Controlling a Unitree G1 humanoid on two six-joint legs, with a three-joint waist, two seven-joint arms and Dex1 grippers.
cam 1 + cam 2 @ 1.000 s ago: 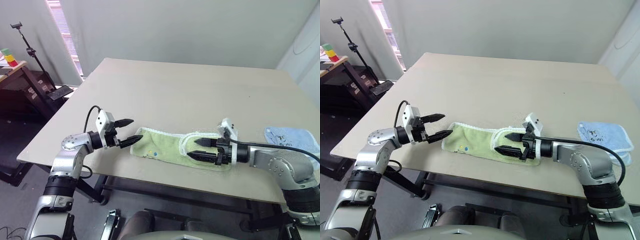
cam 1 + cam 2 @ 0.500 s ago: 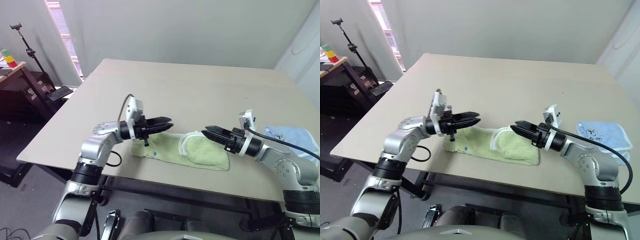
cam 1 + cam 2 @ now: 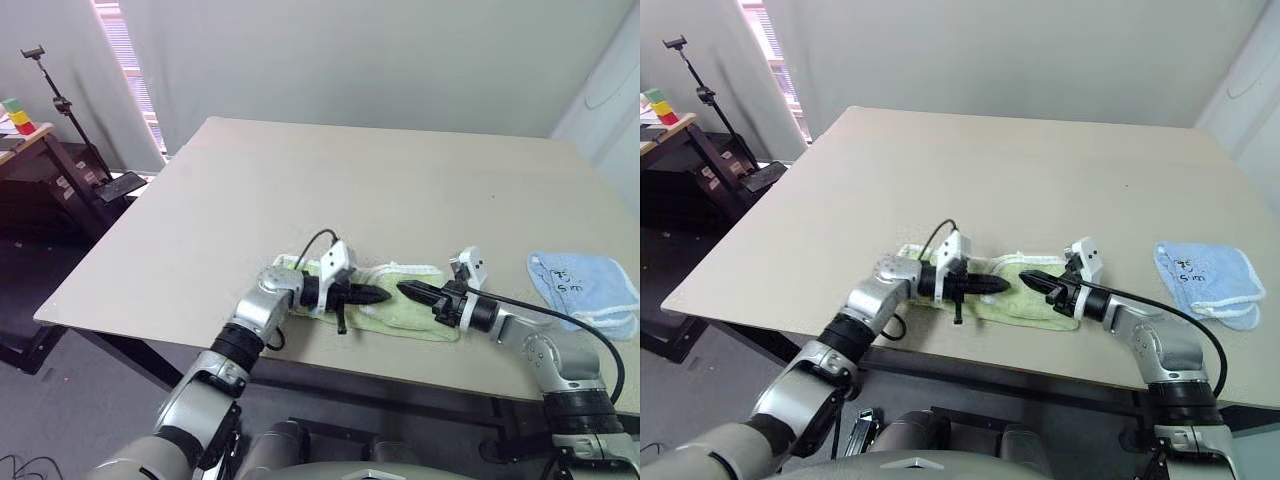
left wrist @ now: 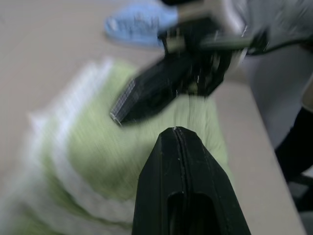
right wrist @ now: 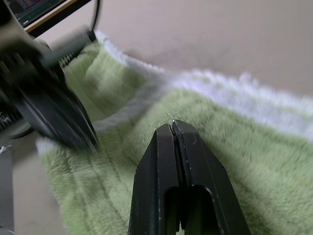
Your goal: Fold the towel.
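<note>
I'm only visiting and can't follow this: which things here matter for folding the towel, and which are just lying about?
In the job:
- green towel, partly folded
- left end effector, shut, over the towel
- right end effector, shut, over the towel
- table under it

Lying about:
- light blue cloth, at the table's right
- tripod by the wall

The two head views look forward and down from above the bench [image 3: 300,180] — nearly the same scene, slightly offset — while each wrist view sits close, looking along its own pressed-together fingers at the towel [image 5: 230,147], the left claw [image 4: 177,134] facing the right claw [image 5: 172,126].
</note>
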